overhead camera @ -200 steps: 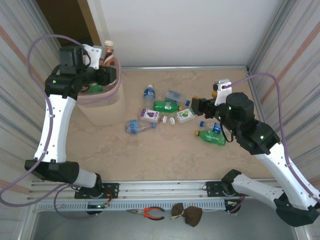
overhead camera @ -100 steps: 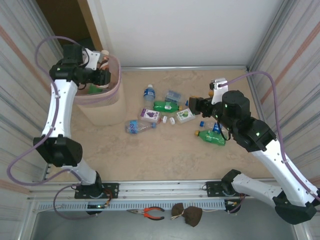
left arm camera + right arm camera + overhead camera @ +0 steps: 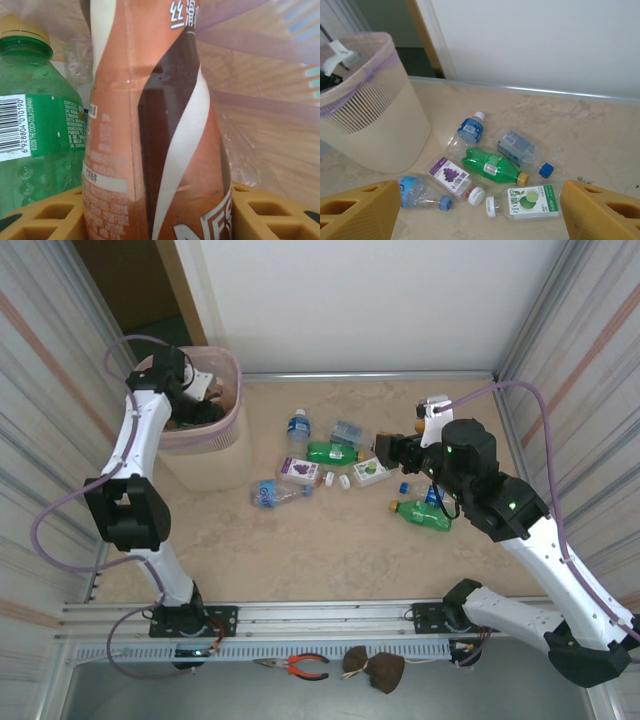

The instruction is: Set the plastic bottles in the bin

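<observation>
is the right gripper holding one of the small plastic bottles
No: the right gripper has its yellow fingers wide apart with nothing between them.

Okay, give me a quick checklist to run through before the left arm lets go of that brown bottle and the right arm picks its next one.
1. The brown bottle sits between the jaws of the left gripper: ok.
2. The left gripper is down inside the rim of the bin: ok.
3. Space beneath the brown bottle: cannot tell; a barcode-labelled green bottle stands beside it.
4. The right gripper has its jaws wide open: ok.
5. The right gripper is centred on one target: not ok; it hovers above several bottles, the orange-capped green bottle nearest the middle.
</observation>
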Controlling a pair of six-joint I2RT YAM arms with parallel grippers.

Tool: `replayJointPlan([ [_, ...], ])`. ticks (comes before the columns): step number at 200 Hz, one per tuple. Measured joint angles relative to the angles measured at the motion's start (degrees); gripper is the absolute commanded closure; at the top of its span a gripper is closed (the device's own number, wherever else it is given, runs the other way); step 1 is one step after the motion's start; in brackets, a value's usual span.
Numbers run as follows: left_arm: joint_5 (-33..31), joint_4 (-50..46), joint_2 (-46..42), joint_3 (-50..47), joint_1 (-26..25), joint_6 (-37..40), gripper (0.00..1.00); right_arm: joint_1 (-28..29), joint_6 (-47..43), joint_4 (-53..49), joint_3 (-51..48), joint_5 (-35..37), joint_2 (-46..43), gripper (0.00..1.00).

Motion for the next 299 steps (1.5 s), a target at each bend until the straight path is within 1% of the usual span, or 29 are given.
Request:
replayJointPlan([
  [35, -2.54, -0.68, 2.19, -0.02, 0.66, -0.28, 0.45, -0.02, -0.02, 0.0, 0.0, -0.13, 0.0, 0.18],
  [62, -2.78, -0.96, 4.02, 0.09, 0.57, -0.44, 0.42, -0.37, 0.0, 0.07, 0.0, -0.2, 0.0, 0.18],
  [129, -2.91, -2.67, 5.77, 0.11, 0.55, -1.33, 0.35, -0.37, 0.0, 0.61, 0.0, -1.27, 0.0, 0.18],
  [149, -2.84, -2.69, 5.73, 0.04, 0.48, -1.44, 0.31, -0.37, 0.0, 0.72, 0.0, -1.38, 0.0, 0.18],
  [186, -2.71, -3.08, 4.92, -1.99, 0.24, -1.51, 0.27, -0.37, 0.0, 0.81, 0.0, -1.51, 0.04, 0.18],
  [229, -3.08, -4.68, 2.78, -4.31, -1.46, -1.73, 0.25, -0.37, 0.0, 0.83, 0.0, -1.68, 0.37, 0.18],
  [299, -4.04, -10.25, -2.51, -8.31, -4.63, -1.95, 0.22, -0.66, 0.0, 0.87, 0.0, -2.75, 0.39, 0.18],
])
